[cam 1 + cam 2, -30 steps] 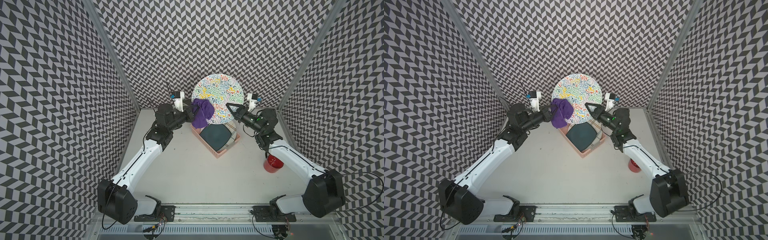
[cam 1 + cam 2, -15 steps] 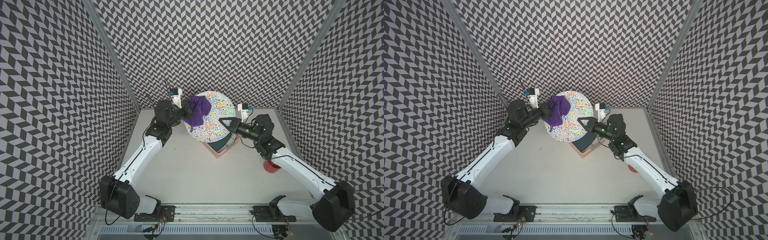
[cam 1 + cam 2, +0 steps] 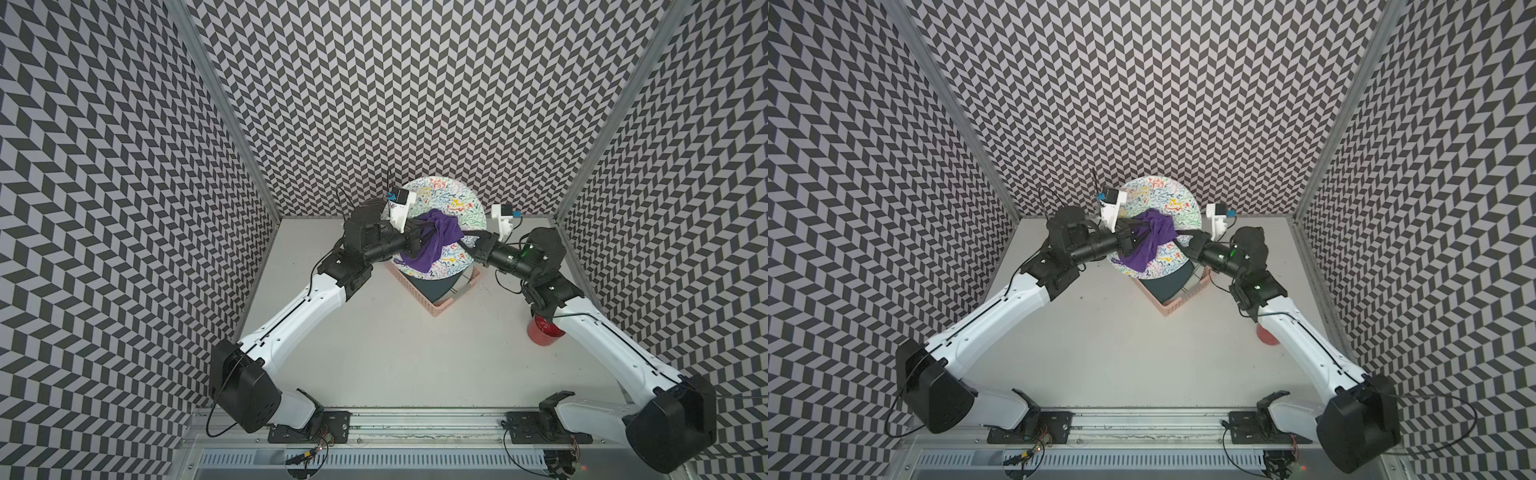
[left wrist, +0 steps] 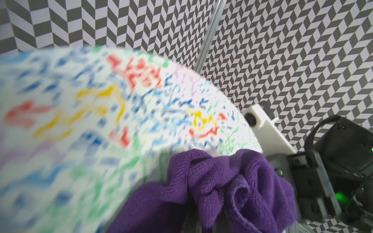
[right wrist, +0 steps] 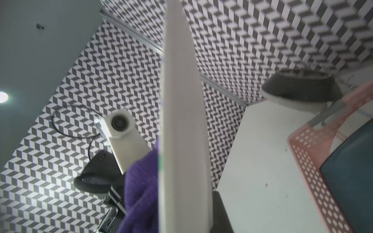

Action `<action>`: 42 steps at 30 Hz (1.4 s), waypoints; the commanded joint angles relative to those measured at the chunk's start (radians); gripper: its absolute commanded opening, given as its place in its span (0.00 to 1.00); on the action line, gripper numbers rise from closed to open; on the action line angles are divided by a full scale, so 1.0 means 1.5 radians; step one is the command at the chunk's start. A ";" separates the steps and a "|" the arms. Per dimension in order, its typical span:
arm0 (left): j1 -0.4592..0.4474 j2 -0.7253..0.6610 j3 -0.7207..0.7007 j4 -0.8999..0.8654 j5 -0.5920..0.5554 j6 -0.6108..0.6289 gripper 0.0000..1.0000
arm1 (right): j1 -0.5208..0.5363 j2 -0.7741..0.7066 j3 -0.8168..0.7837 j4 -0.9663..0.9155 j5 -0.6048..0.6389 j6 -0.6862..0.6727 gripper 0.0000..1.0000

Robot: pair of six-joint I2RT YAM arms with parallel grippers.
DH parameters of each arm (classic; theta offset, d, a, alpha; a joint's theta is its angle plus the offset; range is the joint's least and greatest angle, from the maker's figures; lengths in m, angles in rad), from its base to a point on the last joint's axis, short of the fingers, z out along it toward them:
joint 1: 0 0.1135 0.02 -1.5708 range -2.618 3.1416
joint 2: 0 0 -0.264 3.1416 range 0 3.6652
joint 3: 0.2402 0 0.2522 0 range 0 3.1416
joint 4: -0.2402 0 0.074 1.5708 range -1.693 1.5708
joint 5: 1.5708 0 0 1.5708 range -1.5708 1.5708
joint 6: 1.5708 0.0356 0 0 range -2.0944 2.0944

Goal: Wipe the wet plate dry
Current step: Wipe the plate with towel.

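colourful plate point(image 3: 451, 203) raised and tilted above the pink basket point(image 3: 440, 309), at the back of the table point(image 3: 395, 353). clamped at its rim by the right gripper point(image 3: 468, 246). purple cloth point(image 3: 434, 245) pinched tight in the left gripper point(image 3: 422, 235) and laid against the plate's patterned face. seen edge-on in the right wrist view, cloth on one side. red cup point(image 3: 540, 337) under the right arm.

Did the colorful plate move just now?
Yes. In a top view the plate has slid lower in the picture. Its lower edge now covers the back of the pink basket, which showed almost whole below it a second ago.
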 commanded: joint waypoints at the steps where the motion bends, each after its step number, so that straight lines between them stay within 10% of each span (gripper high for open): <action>1: 0.038 -0.015 -0.071 -0.097 -0.038 0.040 0.00 | -0.007 -0.069 0.021 0.287 -0.043 0.060 0.00; 6: 0.102 -0.013 -0.077 -0.064 -0.029 -0.032 0.00 | 0.025 -0.090 -0.012 0.250 -0.057 0.045 0.00; 11: 0.021 0.032 0.005 -0.080 -0.027 0.024 0.00 | 0.044 -0.076 0.012 0.233 -0.030 0.035 0.00; 18: 0.209 -0.037 -0.188 0.539 0.144 -0.574 0.00 | -0.090 -0.026 0.032 0.454 -0.009 0.224 0.00; 26: 0.200 0.078 -0.146 0.996 0.078 -0.983 0.00 | -0.092 0.055 0.016 0.712 -0.044 0.431 0.00; 42: 0.036 0.190 0.056 1.064 0.032 -1.088 0.00 | 0.061 0.095 0.087 0.494 -0.070 0.285 0.00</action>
